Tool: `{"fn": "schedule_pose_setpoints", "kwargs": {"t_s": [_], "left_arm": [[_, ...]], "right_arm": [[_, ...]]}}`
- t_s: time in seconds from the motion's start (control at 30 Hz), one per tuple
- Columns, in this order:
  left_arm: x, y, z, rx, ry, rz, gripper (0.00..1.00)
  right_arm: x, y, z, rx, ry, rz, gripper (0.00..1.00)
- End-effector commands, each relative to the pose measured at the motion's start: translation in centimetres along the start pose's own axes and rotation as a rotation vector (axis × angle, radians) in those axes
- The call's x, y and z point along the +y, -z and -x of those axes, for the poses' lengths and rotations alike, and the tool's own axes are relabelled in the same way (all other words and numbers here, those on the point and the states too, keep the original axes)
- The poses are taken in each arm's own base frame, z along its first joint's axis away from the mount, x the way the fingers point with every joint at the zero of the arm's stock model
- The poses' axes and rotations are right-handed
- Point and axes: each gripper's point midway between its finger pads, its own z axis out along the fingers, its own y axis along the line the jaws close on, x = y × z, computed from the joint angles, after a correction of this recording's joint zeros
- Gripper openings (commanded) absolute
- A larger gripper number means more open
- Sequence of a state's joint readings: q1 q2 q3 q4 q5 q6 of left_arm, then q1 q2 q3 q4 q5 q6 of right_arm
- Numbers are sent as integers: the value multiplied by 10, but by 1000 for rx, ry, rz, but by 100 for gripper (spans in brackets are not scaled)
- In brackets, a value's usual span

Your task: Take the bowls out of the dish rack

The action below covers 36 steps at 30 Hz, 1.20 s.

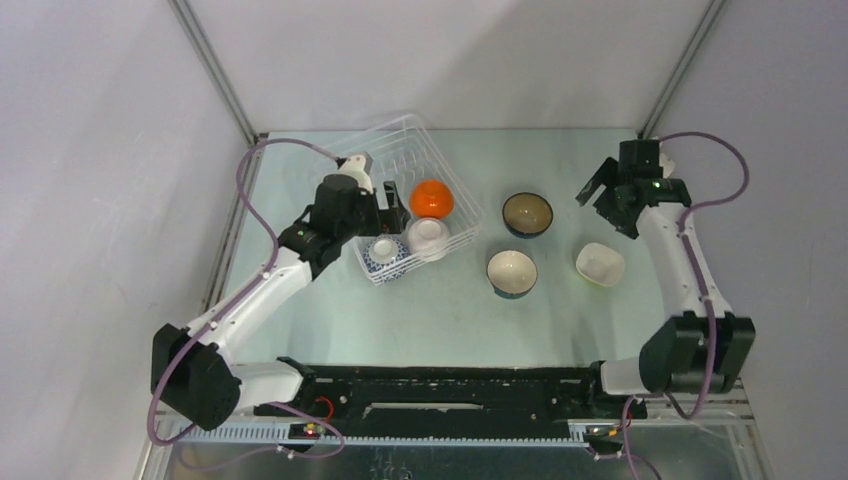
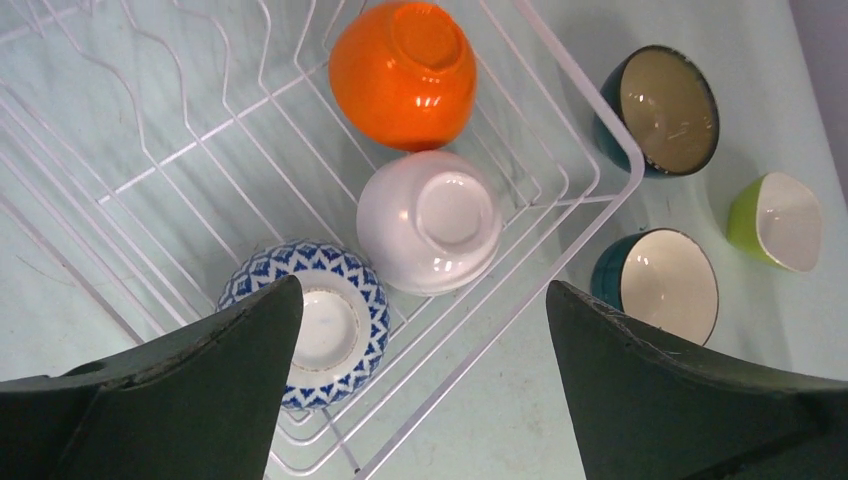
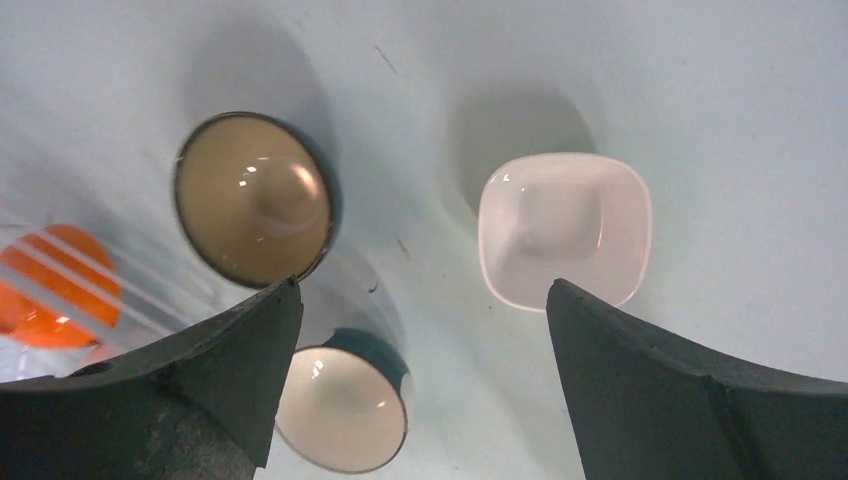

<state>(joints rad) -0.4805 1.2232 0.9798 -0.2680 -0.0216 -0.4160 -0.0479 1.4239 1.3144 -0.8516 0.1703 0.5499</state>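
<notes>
Inside the dish rack (image 1: 400, 145), at its near right corner: orange bowl (image 2: 403, 72), white bowl (image 2: 430, 222) and blue-and-white bowl (image 2: 320, 320), all bottom-up with foot rings showing, as if left to drain; white touching orange, blue-and-white just beside white

Right of the dish rack, on the table: dark bowl (image 1: 527, 213), teal bowl (image 1: 511, 272) and lime bowl (image 1: 600, 263), all mouth-up and apart from one another, probably to leave room for fingers around each; half the unloading apparently done

Left gripper (image 2: 422, 288): hangs over the dish rack's near corner, fingers spread wide and empty, bracketing the white bowl from above, a likely next pick

Right gripper (image 3: 420, 288): hangs well right of the dish rack, above the three unloaded bowls, fingers wide apart, nothing between them, seemingly clear of the lime bowl

Top view: gives both arms and the whole dish rack at once, yet shows the lime bowl mostly as a pale inside
Left wrist view: reveals its green outer wall and the foot rings
Right wrist view: shows only its whitish squarish inside, plus an orange blur behind rack wires
</notes>
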Motion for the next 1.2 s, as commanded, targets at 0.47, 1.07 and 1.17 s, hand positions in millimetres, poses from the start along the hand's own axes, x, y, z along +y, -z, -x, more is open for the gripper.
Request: {"fn": "schedule_pose_setpoints", "kwargs": {"t_s": [0.47,1.07,1.17], "left_arm": [[-13,-5,27,23,-224,134,100],[-34,-91,-17,278,-356,227,100],[-39,-100,-26,298,-349,221,100]], "right_arm": [[104,117,-68,-202,344,489,100],[96,135,-92,-231,373,650,100],[98,134,-93,-225,376,659,100]]}}
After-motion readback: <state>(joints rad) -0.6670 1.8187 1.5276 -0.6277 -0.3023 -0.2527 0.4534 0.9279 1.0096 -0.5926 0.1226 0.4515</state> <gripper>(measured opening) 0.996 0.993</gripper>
